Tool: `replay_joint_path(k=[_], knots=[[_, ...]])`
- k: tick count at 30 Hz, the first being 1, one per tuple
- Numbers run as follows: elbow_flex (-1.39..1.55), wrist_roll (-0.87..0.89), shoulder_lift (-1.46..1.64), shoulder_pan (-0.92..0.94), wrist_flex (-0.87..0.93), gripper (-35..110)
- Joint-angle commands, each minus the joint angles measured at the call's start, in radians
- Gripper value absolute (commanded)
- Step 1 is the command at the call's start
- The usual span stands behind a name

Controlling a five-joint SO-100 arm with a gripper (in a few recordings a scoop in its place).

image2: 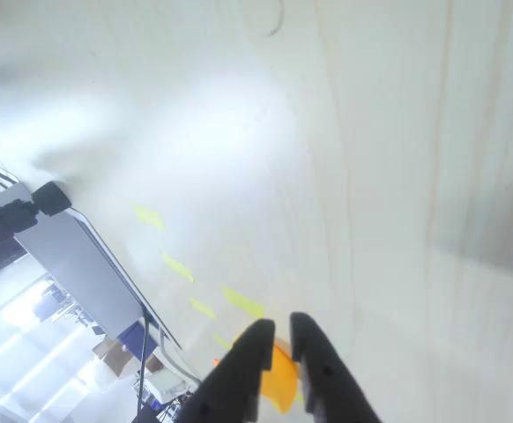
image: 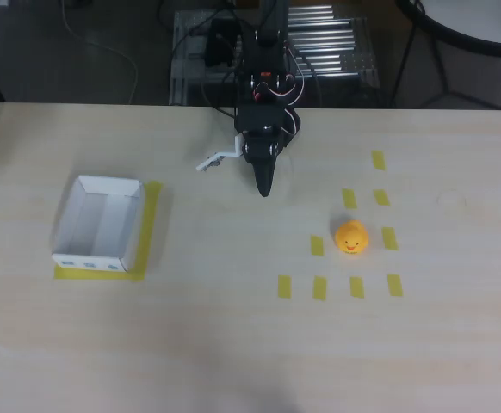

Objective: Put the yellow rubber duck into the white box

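Your gripper (image: 265,188) hangs over the table (image: 233,344) near its far edge in the overhead view, black fingers tapering to a point that faces the near side. In the wrist view the fingertips (image2: 278,335) stand almost together, a thin gap between them, and they grip nothing.

The yellow rubber duck (image: 351,237) sits on the table to the right of your gripper and a little nearer the camera, well apart from it, upright among small yellow tape marks (image: 319,287). The wrist view shows an orange-yellow patch of the duck (image2: 281,381) just behind the fingertips.

The white box (image: 98,223) lies well off to the left of your gripper, on a yellow tape rectangle (image: 151,225).
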Motion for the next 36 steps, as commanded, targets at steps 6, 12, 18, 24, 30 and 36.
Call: replay_joint_path(k=[6,12,18,24,30,36], knots=[[0.012,0.015,0.051,0.006,0.009,0],[0.012,0.011,0.051,-0.003,0.009,0],[0.0,-0.055,0.048,0.014,0.002,0],[-0.077,-0.091,0.003,0.037,-0.058,0],[-0.265,-0.13,-0.112,0.011,-0.023,0],[-0.549,-0.232,-0.351,-0.038,-0.008,0]])
